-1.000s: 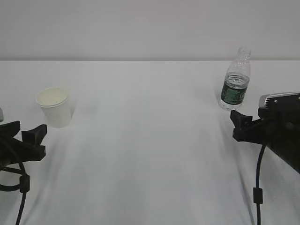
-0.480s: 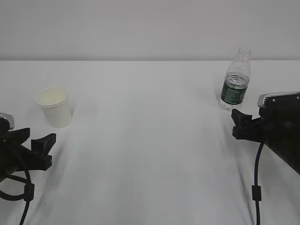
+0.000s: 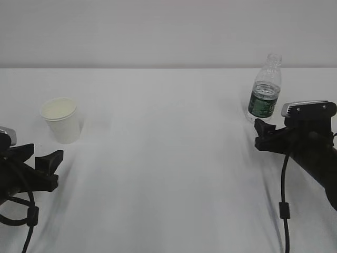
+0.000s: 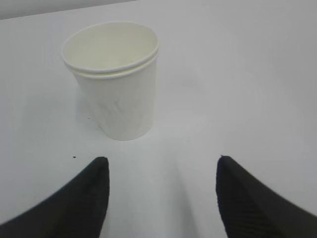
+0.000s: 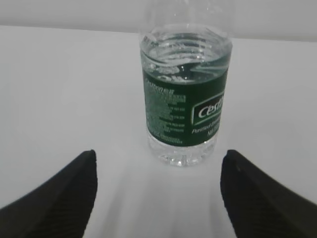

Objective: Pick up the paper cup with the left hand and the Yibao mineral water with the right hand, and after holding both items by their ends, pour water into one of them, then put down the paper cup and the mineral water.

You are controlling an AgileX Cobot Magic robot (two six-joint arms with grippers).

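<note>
Exterior view: left hand sits low, fingers spread wide, just short of the upright paper cup; right hand, equally wide, faces the standing Yibao mineral water on the worktop.

Paper cup: small, plain white, tapered, rolled rim, cream inside, upright on counter, far left of Yibao mineral water; Yibao mineral water: clear ribbed bottle, dark green label band, uncapped, upright, water reaching above label, well apart from cup.
</note>
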